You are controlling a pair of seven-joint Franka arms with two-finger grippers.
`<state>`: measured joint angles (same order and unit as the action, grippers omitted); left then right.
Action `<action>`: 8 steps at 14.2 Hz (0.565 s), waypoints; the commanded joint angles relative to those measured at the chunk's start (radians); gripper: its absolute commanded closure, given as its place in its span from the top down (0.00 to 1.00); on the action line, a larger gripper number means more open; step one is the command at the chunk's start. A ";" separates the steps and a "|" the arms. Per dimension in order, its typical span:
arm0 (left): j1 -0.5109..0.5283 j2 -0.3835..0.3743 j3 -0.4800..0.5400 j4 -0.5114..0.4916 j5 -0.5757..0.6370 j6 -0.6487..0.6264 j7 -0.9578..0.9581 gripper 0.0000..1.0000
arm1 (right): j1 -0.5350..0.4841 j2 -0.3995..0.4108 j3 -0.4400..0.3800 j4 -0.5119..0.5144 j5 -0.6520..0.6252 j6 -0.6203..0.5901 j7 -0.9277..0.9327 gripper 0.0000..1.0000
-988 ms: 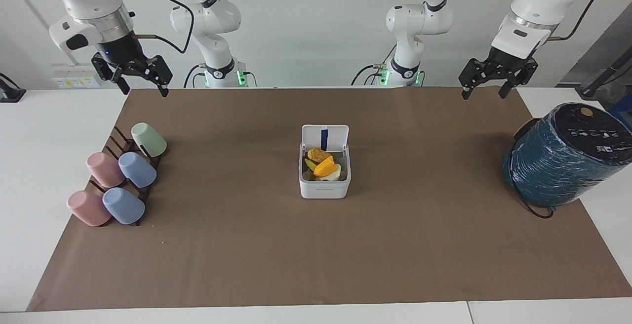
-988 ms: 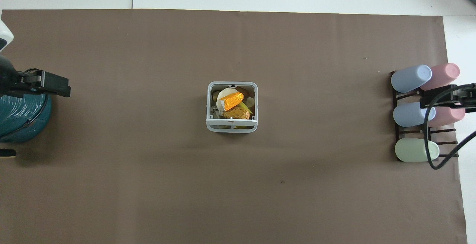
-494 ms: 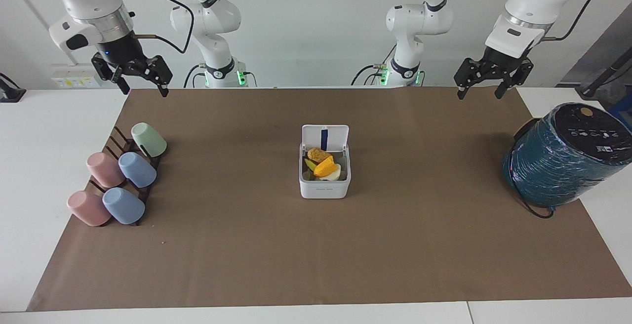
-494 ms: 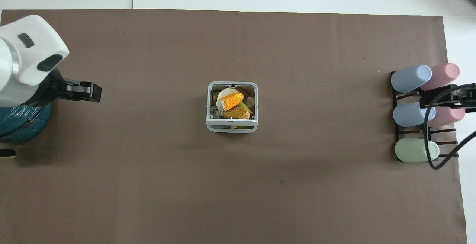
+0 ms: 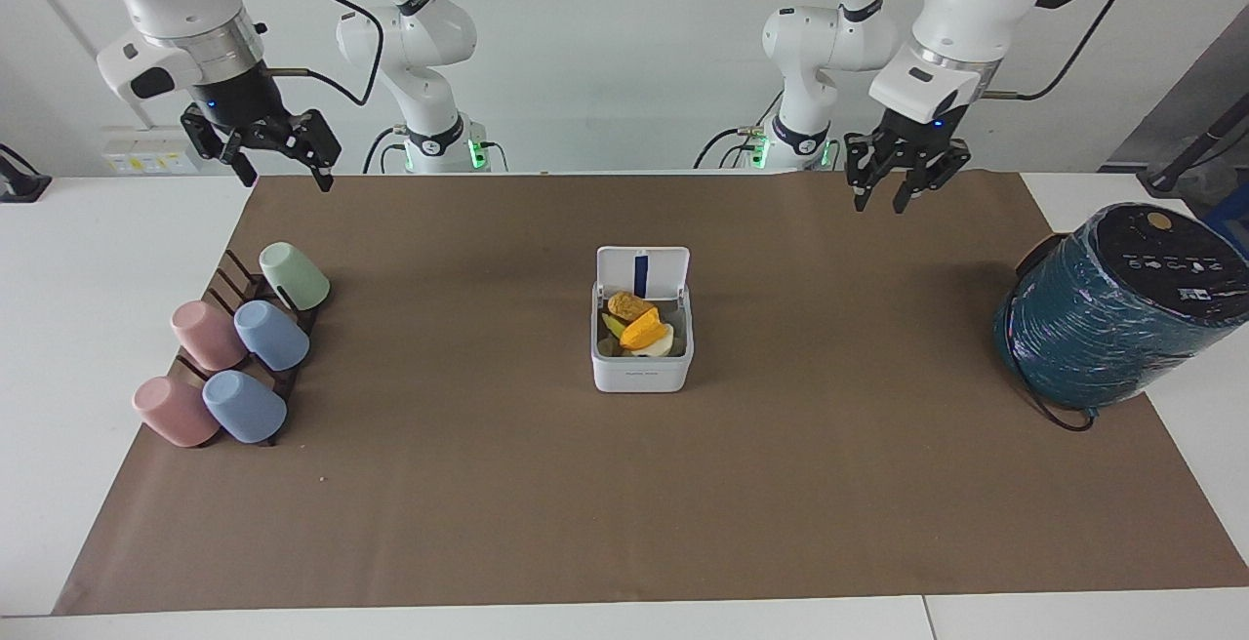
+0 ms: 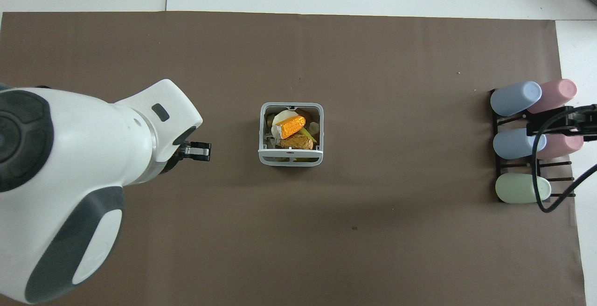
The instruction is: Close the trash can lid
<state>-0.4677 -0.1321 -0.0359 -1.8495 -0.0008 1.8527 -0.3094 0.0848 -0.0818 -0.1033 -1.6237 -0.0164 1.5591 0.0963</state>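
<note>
A: Where is the working pincer, and what state is it in?

B: The left gripper (image 5: 896,194) hangs in the air over the brown mat (image 5: 624,484), near the edge closest to the robots and toward the left arm's end. Its fingers (image 5: 860,193) point down with no gap between them, and nothing is held.

A: Which way does the task's thing lie from it?

B: In the facing view the trash can (image 5: 642,367) sits on the mat at about 8 o'clock from that gripper; in the overhead view the gripper (image 6: 199,151) has the can (image 6: 291,160) at roughly 3 o'clock, well apart from it.

A: And the lid (image 5: 643,274)?

B: It stands upright on the can's edge nearest the robots, its blue-striped underside turned toward the food scraps (image 5: 639,326) inside. Judged from that, the hinge line runs from one arm's end of the table toward the other's, so the closing push would go away from the robots.

A: Which arm is nearer?

B: The left. The right gripper (image 5: 278,148), open and empty, waits over the mat's corner above the cup rack (image 5: 234,347).
</note>
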 commanded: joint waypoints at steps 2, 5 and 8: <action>-0.113 -0.023 0.014 -0.080 0.012 0.082 -0.022 0.00 | -0.003 -0.012 0.005 -0.002 -0.002 -0.014 0.013 1.00; -0.192 0.023 0.014 -0.082 0.008 0.120 -0.019 0.00 | -0.003 -0.012 0.005 -0.002 -0.002 -0.014 0.013 1.00; -0.252 0.089 0.016 -0.079 0.007 0.233 -0.042 0.00 | -0.003 -0.012 0.005 -0.002 -0.002 -0.014 0.013 1.00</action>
<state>-0.6765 -0.0804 -0.0371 -1.9198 -0.0009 2.0117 -0.3263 0.0848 -0.0818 -0.1033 -1.6237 -0.0164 1.5591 0.0963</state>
